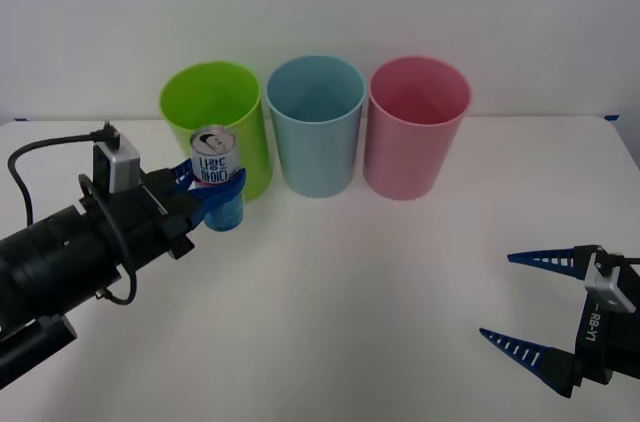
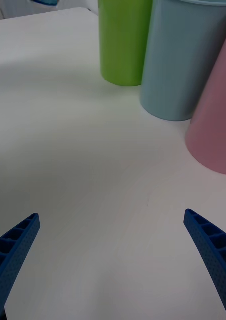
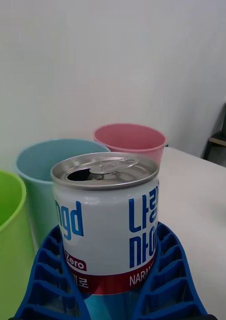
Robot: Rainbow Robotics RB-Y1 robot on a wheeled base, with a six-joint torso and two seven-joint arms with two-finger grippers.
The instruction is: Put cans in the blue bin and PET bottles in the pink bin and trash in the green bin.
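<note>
The left gripper [image 1: 215,204] clasps the can [image 1: 215,177] upright between its fingers, raised in front of the green bin [image 1: 213,117] near the worktop's [image 1: 350,292] back edge. The right gripper [image 1: 530,304] hangs spread wide near the front right corner.

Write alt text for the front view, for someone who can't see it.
The robot's left gripper holds a small drink can upright in front of the green bin. The blue bin and pink bin stand beside it in a row on the white table; the right gripper rests open at the near right.
</note>
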